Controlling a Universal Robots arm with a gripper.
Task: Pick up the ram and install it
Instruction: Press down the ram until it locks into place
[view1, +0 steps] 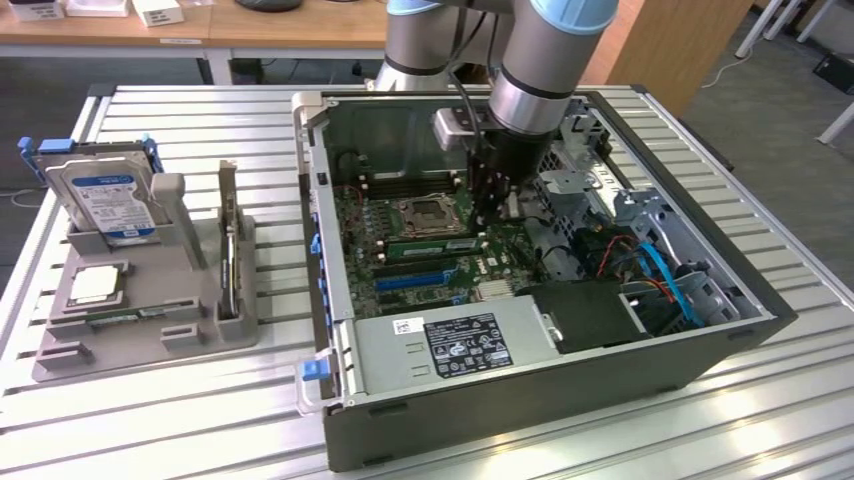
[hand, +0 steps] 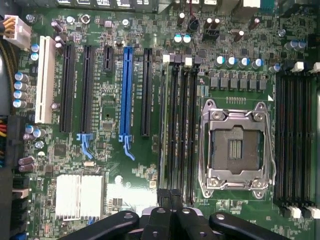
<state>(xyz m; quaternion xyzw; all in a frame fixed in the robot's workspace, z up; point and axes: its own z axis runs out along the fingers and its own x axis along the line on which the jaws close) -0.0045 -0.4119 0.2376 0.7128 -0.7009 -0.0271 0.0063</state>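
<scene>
Your open computer case (view1: 400, 400) lies flat so the motherboard (hand: 110, 165) faces up for access. The gripper (hand: 170, 197) hangs clenched over the memory slots (hand: 180, 125), and a ram (view1: 437, 243) sits seated beside the processor socket (hand: 235, 145).

A robotics lab or workshop: an open computer case (view1: 534, 300) lies on a slatted metal counter (view1: 160, 420) beside a parts holder (view1: 140, 300), with wooden desks (view1: 200, 30) behind.
</scene>
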